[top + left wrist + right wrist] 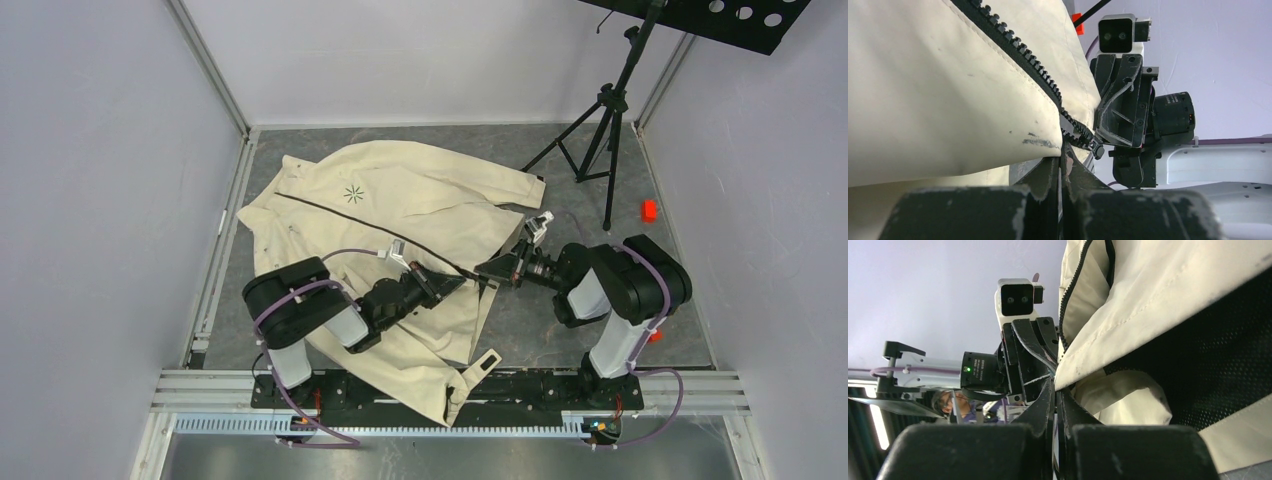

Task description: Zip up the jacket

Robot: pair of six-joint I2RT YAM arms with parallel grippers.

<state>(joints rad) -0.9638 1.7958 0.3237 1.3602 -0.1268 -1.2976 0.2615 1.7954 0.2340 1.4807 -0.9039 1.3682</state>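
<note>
The cream jacket (400,200) lies spread on the grey floor, with its starburst logo (353,193) up and its dark zipper line (330,212) running diagonally to the lower right. My left gripper (458,281) and right gripper (492,272) meet tip to tip at the zipper's lower end. In the left wrist view my left gripper (1062,152) is shut on the jacket's edge beside the zipper teeth (1018,50), and the slider (1096,149) sits at the right gripper's fingers (1118,100). My right gripper (1056,385) is shut at the jacket's hem, with dark lining (1218,365) beside it.
A black tripod stand (600,130) stands at the back right, with a small red object (649,209) near it. Pale walls close in on three sides. The metal rail (450,385) runs along the near edge, and a jacket corner hangs over it.
</note>
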